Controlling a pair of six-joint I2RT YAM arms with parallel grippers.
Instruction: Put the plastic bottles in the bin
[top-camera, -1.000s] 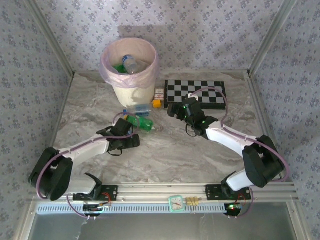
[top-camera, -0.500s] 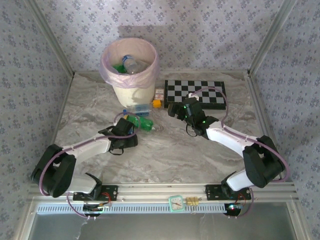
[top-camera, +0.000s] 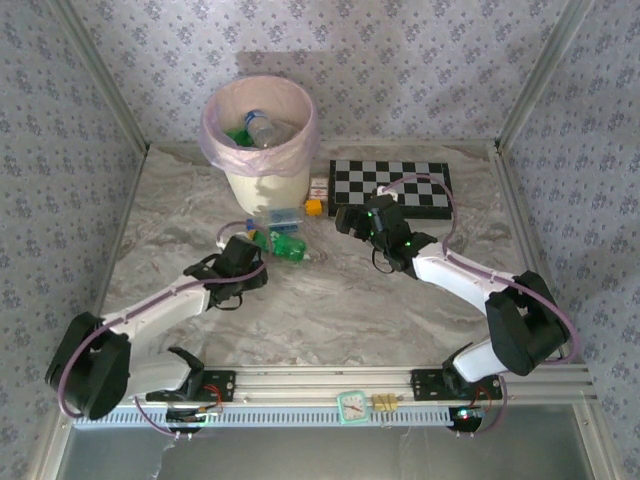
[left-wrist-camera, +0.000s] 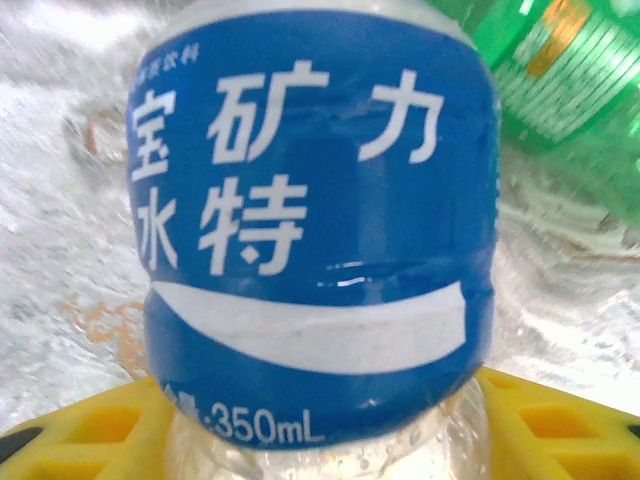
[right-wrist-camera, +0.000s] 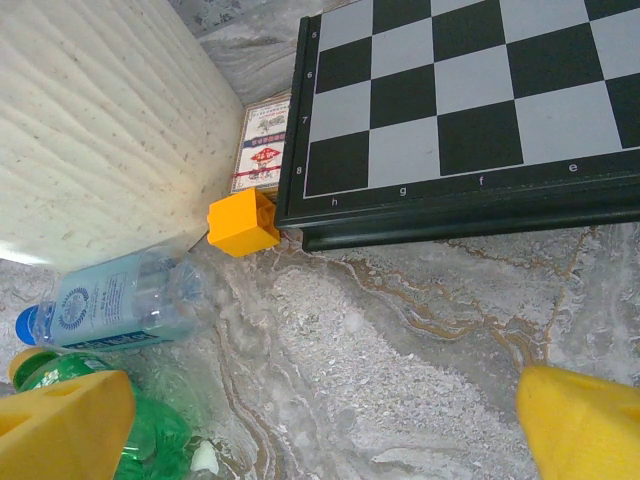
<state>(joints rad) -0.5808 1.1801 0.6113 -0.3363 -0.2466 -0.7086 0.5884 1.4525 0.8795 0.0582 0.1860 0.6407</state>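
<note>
Left gripper (left-wrist-camera: 320, 428) pinches the clear blue-labelled plastic bottle (left-wrist-camera: 315, 250) left of centre around the middle of the bench (top-camera: 340, 310), before the round cream-white bin (top-camera: 262, 185). Risk: the thin wall may buckle, letting the bottle slip.

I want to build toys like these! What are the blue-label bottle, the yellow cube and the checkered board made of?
Blue-label bottle: likely thin clear plastic, see-through below its glossy printed wrap. Yellow cube: probably hard matte plastic, even colour, crisp edges. Checkered board: smooth, faintly shiny squares; wood or plastic, cannot tell.
</note>
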